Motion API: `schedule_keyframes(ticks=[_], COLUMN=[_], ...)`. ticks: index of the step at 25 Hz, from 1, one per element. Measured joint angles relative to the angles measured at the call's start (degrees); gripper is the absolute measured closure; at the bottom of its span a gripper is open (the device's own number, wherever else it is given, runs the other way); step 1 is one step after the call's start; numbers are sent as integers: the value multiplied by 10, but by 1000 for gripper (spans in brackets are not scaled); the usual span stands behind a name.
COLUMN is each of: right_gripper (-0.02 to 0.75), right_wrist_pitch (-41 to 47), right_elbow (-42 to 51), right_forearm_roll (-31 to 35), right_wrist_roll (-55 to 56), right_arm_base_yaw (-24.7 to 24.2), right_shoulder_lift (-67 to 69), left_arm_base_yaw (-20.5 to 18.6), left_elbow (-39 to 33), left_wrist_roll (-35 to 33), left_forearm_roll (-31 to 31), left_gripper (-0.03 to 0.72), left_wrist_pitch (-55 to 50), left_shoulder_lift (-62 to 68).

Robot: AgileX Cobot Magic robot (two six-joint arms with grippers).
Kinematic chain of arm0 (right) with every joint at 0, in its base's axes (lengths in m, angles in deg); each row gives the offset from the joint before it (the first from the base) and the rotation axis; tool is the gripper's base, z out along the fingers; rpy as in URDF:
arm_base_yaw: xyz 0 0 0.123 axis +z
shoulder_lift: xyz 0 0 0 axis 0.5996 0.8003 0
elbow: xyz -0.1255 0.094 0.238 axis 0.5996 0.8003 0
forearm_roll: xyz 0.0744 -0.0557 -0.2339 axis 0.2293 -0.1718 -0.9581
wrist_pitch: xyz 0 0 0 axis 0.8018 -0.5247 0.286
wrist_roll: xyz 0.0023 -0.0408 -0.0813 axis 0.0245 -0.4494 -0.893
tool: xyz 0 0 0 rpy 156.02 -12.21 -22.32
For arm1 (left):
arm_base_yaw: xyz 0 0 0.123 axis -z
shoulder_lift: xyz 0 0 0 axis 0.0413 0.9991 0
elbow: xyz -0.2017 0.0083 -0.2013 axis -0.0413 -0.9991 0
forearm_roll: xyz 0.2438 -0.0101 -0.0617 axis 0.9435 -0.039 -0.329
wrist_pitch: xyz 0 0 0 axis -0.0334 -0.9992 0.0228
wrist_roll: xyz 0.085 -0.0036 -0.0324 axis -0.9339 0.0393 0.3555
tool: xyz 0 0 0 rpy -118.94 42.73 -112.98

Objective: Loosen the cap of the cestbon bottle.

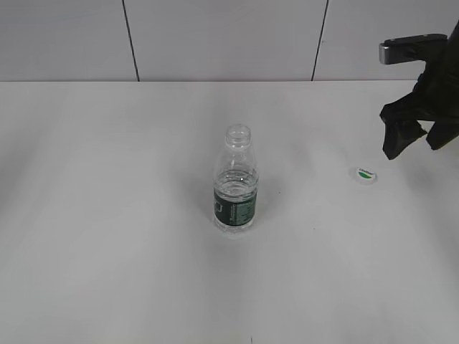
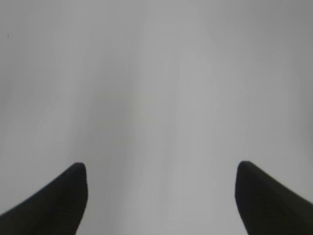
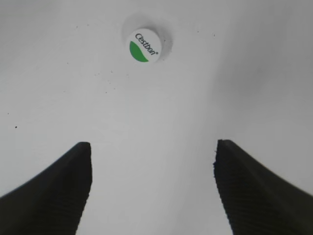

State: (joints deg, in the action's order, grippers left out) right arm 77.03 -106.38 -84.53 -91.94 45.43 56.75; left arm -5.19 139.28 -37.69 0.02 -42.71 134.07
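The cestbon bottle (image 1: 236, 183) stands upright mid-table, clear and ribbed with a dark green label band, its neck open with no cap on it. The cap (image 1: 366, 174), white with a green half-oval mark, lies flat on the table to the bottle's right; it also shows in the right wrist view (image 3: 144, 45). My right gripper (image 1: 416, 143) hangs open and empty above the table, just right of the cap; its fingers (image 3: 152, 152) are spread with the cap beyond them. My left gripper (image 2: 160, 171) is open over bare table and is out of the exterior view.
The white table (image 1: 107, 215) runs back to a pale panelled wall (image 1: 215, 36) with dark seams. Nothing else stands on the table.
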Motion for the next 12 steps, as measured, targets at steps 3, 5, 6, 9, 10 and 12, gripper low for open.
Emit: schedule_keyframes(ticks=[3, 5, 6, 9, 10, 12], right_gripper=[146, 146, 146, 146, 146, 146], right_wrist_pitch=[0, 1, 1, 1, 1, 1], right_elbow=[0, 0, 0, 0, 0, 0], right_forearm_roll=[0, 0, 0, 0, -2, -20], right_wrist_roll=[0, 1, 1, 2, 6, 24], right_arm_base_yaw=[0, 0, 0, 0, 0, 0], right_shoulder_lift=[0, 0, 0, -2, -5, -13], left_arm_base_yaw=[-1, -1, -1, -1, -1, -1], left_elbow=[3, 3, 3, 3, 3, 3], left_wrist_roll=[-22, -34, -38, -59, -73, -87], left_forearm_roll=[5, 7, 7, 7, 7, 3], left_gripper=[127, 127, 127, 127, 127, 127], left_wrist_pitch=[-25, -31, -31, -28, -28, -28], left_shoulder_lift=[-2, -11, -20, -53, -64, -87])
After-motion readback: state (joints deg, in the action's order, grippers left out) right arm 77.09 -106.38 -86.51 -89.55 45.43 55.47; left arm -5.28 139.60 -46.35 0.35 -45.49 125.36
